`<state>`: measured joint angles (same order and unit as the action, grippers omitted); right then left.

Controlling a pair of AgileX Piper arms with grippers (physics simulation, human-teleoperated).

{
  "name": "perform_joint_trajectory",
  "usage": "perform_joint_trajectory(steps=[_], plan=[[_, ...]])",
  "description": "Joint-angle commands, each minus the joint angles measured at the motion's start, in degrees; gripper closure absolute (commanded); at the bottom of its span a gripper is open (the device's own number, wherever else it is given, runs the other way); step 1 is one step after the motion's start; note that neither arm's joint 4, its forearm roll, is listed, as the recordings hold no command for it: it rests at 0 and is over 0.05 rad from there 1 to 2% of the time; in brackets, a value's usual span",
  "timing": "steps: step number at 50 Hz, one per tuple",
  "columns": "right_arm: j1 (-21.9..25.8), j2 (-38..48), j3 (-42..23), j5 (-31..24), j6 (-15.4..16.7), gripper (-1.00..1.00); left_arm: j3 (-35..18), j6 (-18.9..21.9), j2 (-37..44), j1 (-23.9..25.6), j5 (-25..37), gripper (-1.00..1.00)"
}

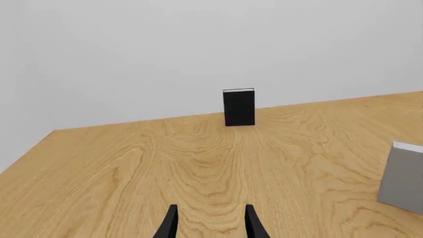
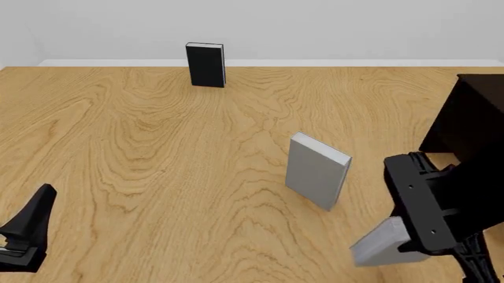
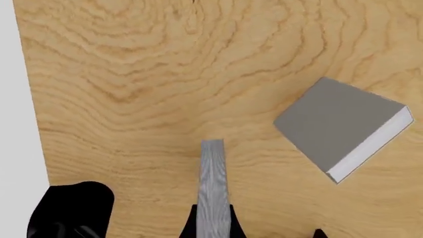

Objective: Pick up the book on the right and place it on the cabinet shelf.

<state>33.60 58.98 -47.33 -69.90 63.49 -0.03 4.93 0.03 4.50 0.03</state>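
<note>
Cabinet (image 2: 473, 118) cropped at frame edge, shelf unseen.

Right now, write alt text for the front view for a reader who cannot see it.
The right gripper holds a light-grey book tilted above the wooden table, near the dark cabinet at the right edge. A second grey book stands upright mid-table and a black book stands at the far edge. The left gripper sits idle at the near left.
</note>
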Motion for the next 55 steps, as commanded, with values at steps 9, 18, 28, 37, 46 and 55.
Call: perform_joint_trajectory(steps=[9,18,28,37,46,55], plan=[[-24.55,-11.25,4.84,0.00,18.74,1.00,0.01,0.60,-0.01,0.54,-0.03,-1.00],[-34.22,-14.91,2.41,0.00,26.61,1.00,0.01,0.46,-0.01,0.48,-0.05,-1.00],[-34.05,-18.64,-0.54,0.79,27.74,1.00,0.01,0.56,-0.01,0.52,-0.04,-1.00],[-31.45,-15.99,2.79,11.32,26.82,1.00,0.01,0.66,-0.01,0.47,-0.12,-1.00],[-29.57,-13.10,6.72,18.92,25.37,1.00,0.01,0.67,-0.01,0.50,-0.12,-1.00],[-31.57,-9.50,12.35,31.91,27.88,1.00,0.01,0.81,-0.02,0.54,-0.16,-1.00]])
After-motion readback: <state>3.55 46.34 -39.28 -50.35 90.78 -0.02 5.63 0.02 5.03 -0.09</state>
